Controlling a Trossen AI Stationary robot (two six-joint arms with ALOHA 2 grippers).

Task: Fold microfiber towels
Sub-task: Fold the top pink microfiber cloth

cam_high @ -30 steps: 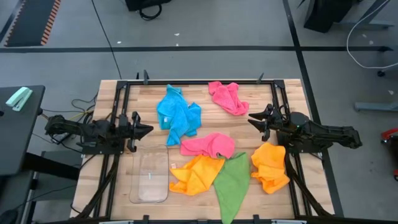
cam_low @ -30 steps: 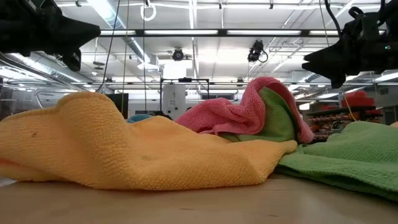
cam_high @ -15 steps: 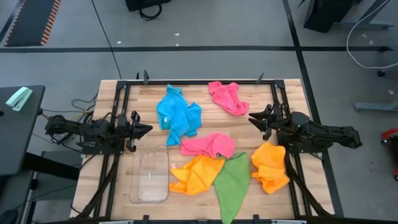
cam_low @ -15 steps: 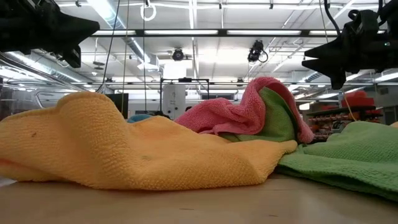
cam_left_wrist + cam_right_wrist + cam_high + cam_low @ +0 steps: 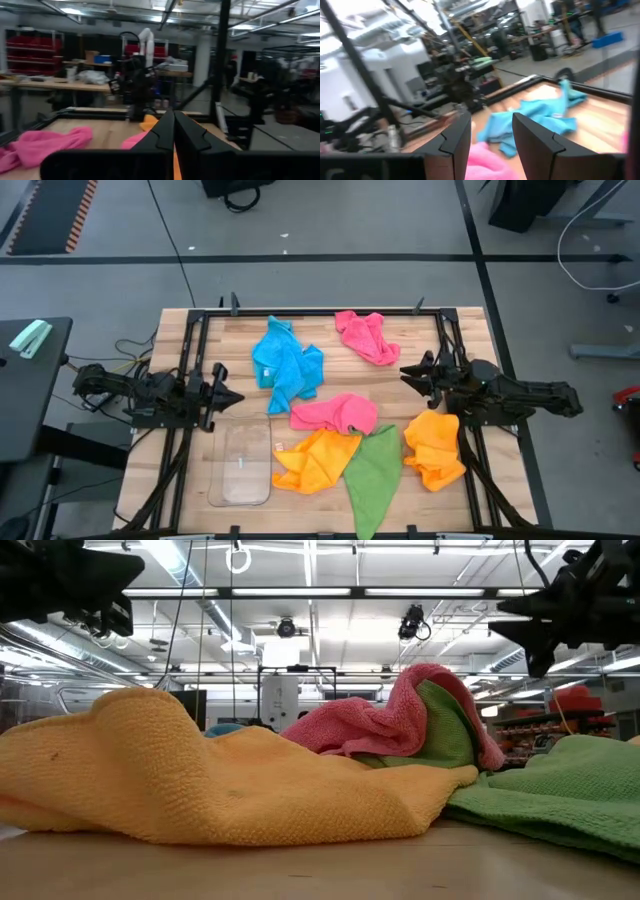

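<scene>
Six microfiber towels lie crumpled on the wooden surface [image 5: 470, 330], none of them folded. The sky blue towel [image 5: 286, 364] sits near the far edge, left of centre, and a pink towel [image 5: 366, 337] lies beside it toward the far right. A second pink towel [image 5: 335, 414] rests at the centre, touching an orange towel [image 5: 312, 461] and a green towel [image 5: 376, 471] that reach toward the near edge. Another orange towel [image 5: 434, 447] is bunched by the right edge. A clear plastic tray [image 5: 240, 465] lies near the left edge, just beside the orange towel.

The left gripper [image 5: 232, 397] hovers above the left edge with its fingers pressed together — it holds nothing. The right gripper [image 5: 407, 373] hangs above the right side, between the far pink towel and the bunched orange one, its fingers [image 5: 536, 145] standing partly apart with only air between them — it grips no towel.
</scene>
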